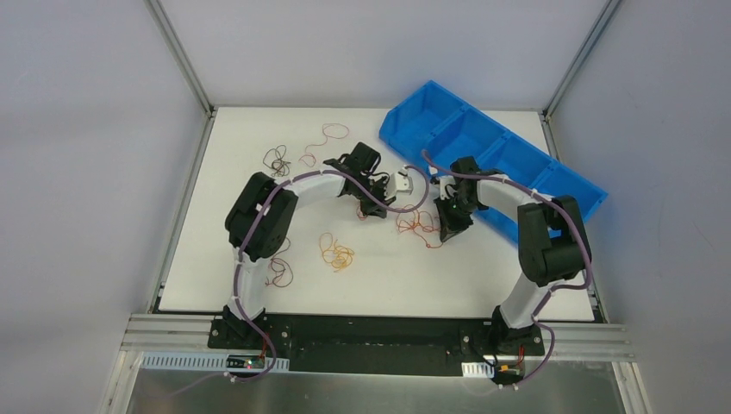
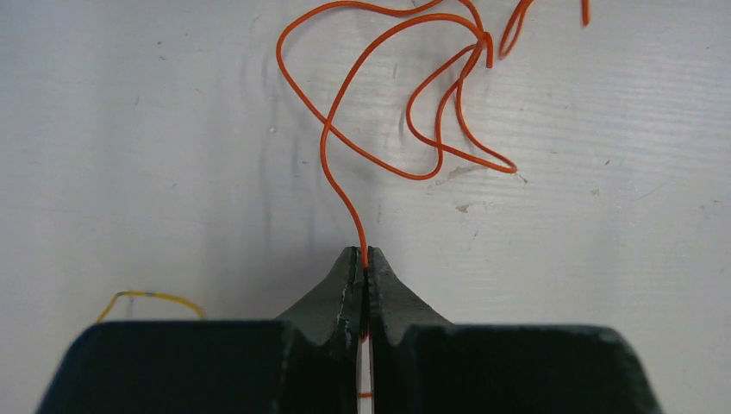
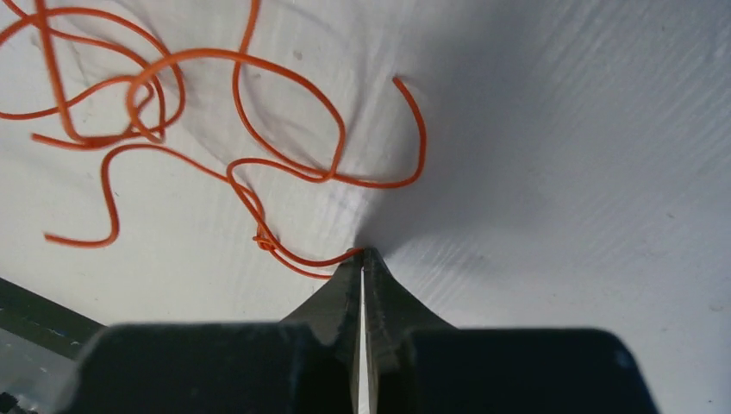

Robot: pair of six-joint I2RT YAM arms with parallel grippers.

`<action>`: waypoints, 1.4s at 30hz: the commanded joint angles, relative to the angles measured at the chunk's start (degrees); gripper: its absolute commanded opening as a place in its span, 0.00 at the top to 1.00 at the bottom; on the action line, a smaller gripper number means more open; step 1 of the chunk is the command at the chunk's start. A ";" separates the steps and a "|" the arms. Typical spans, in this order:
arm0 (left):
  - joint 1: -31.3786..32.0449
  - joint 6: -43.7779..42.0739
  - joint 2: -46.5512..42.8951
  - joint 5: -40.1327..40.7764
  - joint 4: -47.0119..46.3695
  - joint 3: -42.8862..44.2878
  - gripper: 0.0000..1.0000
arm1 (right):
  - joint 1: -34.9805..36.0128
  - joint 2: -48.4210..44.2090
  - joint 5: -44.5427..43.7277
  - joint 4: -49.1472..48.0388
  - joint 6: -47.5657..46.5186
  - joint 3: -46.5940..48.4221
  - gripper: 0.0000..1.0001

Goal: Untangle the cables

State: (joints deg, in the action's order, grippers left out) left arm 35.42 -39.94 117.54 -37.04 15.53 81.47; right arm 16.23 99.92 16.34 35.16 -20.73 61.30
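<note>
A tangle of thin orange wire (image 1: 419,227) lies on the white table between my two grippers. My left gripper (image 2: 363,252) is shut on one orange strand (image 2: 345,112), which rises from its tips and curls away across the table. My right gripper (image 3: 363,252) is shut on another orange strand (image 3: 293,168) that runs left from its tips past a small knot (image 3: 263,241) into the loops. In the top view the left gripper (image 1: 372,210) is just left of the tangle and the right gripper (image 1: 447,233) just right of it.
Loose wires lie apart: an orange-yellow bunch (image 1: 337,254), a dark one (image 1: 276,159), an orange one (image 1: 326,138), a reddish one (image 1: 279,272) by the left arm. A yellow strand (image 2: 151,300) shows beside the left gripper. A blue bin (image 1: 491,147) stands back right.
</note>
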 commanded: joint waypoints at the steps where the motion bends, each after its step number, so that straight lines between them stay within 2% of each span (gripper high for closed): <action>1: -0.46 -0.59 -9.22 0.92 2.12 -0.41 1.00 | -1.56 -5.22 -4.08 2.97 -2.88 -3.78 1.00; 3: -1.79 2.93 -14.79 -2.00 3.39 0.03 1.00 | -2.90 -8.50 -4.82 4.54 -4.19 -6.30 1.00; 7: -7.29 15.27 -21.95 -10.96 3.74 4.62 1.00 | -4.73 -13.88 -7.00 6.45 -6.41 -11.06 1.00; 13: -15.09 26.75 -24.02 -15.03 3.74 16.70 1.00 | -5.98 -17.34 -8.88 7.41 -7.74 -14.35 1.00; 17: -19.91 35.23 -23.24 -16.23 0.02 23.85 1.00 | -6.32 -18.04 -9.55 7.44 -9.58 -15.77 1.00; 21: -22.05 36.49 -23.61 -16.69 -1.29 25.91 1.00 | -6.36 -18.67 -6.75 8.79 -10.70 -14.90 1.00; 26: -22.41 37.68 -24.23 -16.93 -1.29 23.21 1.00 | -6.29 -19.37 1.65 11.24 -11.40 -10.30 1.00; 27: -22.39 38.39 -24.28 -17.03 -1.29 22.22 1.00 | -6.22 -19.36 3.40 12.17 -11.68 -8.88 0.87; 29: -22.33 39.32 -24.23 -18.06 -1.32 19.77 1.00 | -6.27 -19.73 7.17 14.42 -11.37 -5.67 0.55; 32: -22.32 39.44 -24.20 -19.45 -1.46 15.82 1.00 | -6.20 -22.04 13.53 14.78 -8.38 -1.28 0.34; 35: -22.04 38.80 -23.72 -20.60 -1.59 11.66 1.00 | -5.11 -23.45 18.04 11.49 -3.37 3.36 0.22; 42: -18.08 35.99 -18.69 -21.05 -2.08 4.60 1.00 | 1.43 -19.28 19.29 0.38 5.59 11.76 0.17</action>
State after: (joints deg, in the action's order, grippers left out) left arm 14.11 -2.13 96.05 -55.42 15.22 88.47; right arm 14.31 78.48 31.81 42.06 -21.30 68.60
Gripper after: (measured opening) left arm 0.011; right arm 0.821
